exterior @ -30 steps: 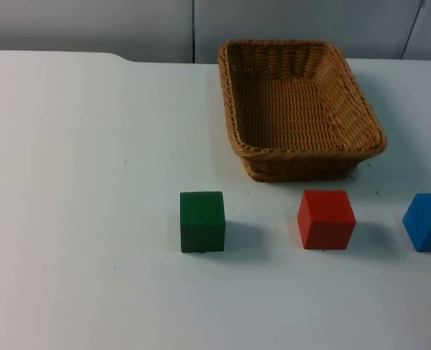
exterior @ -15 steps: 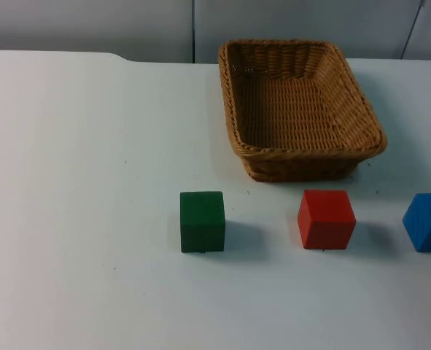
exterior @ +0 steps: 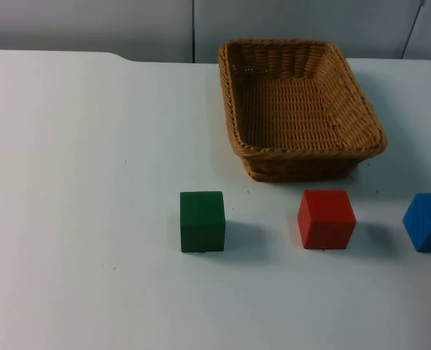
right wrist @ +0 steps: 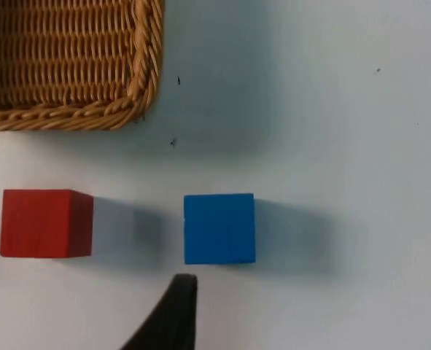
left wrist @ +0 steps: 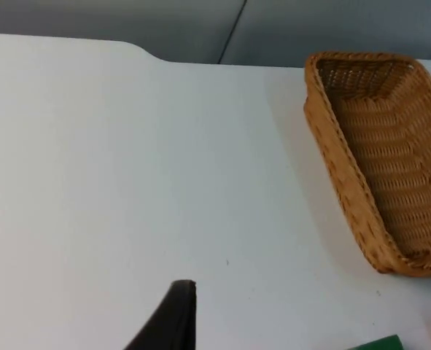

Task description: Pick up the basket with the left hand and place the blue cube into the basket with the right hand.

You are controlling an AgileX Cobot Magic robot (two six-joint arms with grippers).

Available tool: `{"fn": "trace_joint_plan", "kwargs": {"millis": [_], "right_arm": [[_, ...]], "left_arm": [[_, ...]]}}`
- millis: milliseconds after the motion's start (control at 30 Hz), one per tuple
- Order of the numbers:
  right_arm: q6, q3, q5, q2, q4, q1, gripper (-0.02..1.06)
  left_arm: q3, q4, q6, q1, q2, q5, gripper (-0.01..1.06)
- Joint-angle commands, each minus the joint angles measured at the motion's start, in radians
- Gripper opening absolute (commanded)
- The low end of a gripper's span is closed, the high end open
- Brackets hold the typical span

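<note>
Judging by its open weave, the basket should be light and fairly stiff, with some give in the rim; its rough wicker ought to hold well against slipping. I would take it with my left gripper by pinching one side wall at the rim, most likely the wall facing the bare stretch of table, since my left wrist view looks along that side. It sits in the upper middle of the top view, a little right of centre, flat on the table with nothing inside it.

My guess for the blue cube is a rigid, light block with smooth painted faces, so I should close squarely across two opposite flat sides and not on its edges. It stands at the right edge of the top view, below and right of the basket, well apart from it. My right gripper is still high above the table.

Whether either set of jaws is spread or closed I cannot tell.

Counting: one basket, one blue cube, one red cube, one green cube, three cubes in a row.
</note>
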Motion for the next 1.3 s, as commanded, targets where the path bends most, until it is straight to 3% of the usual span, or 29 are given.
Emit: {"fn": "trace_joint_plan", "kwargs": {"millis": [0,133,333,700,900,1100,1267], "right_arm": [[-0.013,-0.008,-0.019,0.027,0.009,-0.008,1.01],[-0.033,-0.008,-0.025,0.095,0.014,-0.008,1.01],[-0.063,-0.008,-0.04,0.169,0.054,-0.001,1.01],[-0.057,-0.008,-0.091,0.294,0.05,0.103,1.01],[-0.055,-0.008,-0.104,0.339,0.05,0.106,1.01],[-0.055,-0.008,-0.134,0.362,0.05,0.106,1.01],[-0.055,-0.008,-0.137,0.362,0.05,0.106,1.01]], "left_arm": [[-0.026,-0.07,0.061,-0.007,0.053,-0.013,1.05],[-0.085,-0.174,0.161,-0.007,0.17,-0.011,1.05],[-0.187,-0.205,0.2,-0.007,0.327,-0.006,1.05],[-0.464,-0.219,0.202,-0.069,0.664,0.033,1.05],[-0.585,-0.216,0.202,-0.122,0.797,0.046,1.05],[-0.759,-0.214,0.198,-0.18,0.964,0.115,1.05],[-0.913,-0.208,0.127,-0.226,1.119,0.163,1.05]]}}
